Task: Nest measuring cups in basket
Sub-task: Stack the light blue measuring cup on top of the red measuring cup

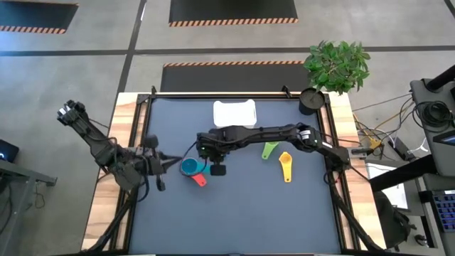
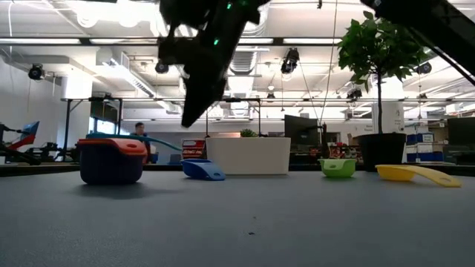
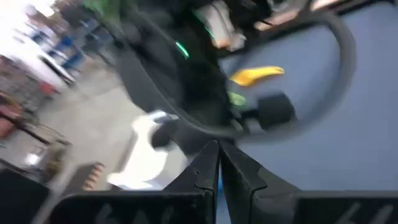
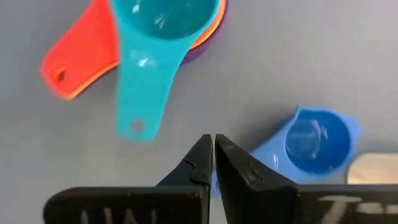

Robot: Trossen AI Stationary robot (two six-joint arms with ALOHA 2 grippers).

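Dark right claw [image 4: 213, 163], fingers together, hovers mid-desk above our stacked teal cup [image 4: 158, 37]; left claw [image 3: 218, 167], also together, moves beside.

Potted plant [image 1: 338, 64] at table corner, in a black round pot; person [image 2: 139, 132], blurry, behind.

Teal cup [image 4: 152, 34] nested in red-orange stack, blue cup [image 4: 314, 140] beside.

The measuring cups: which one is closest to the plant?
The green measuring cup. It lies toward the plant side of the table, near the yellow cup, while the teal-topped stack sits across the mat.
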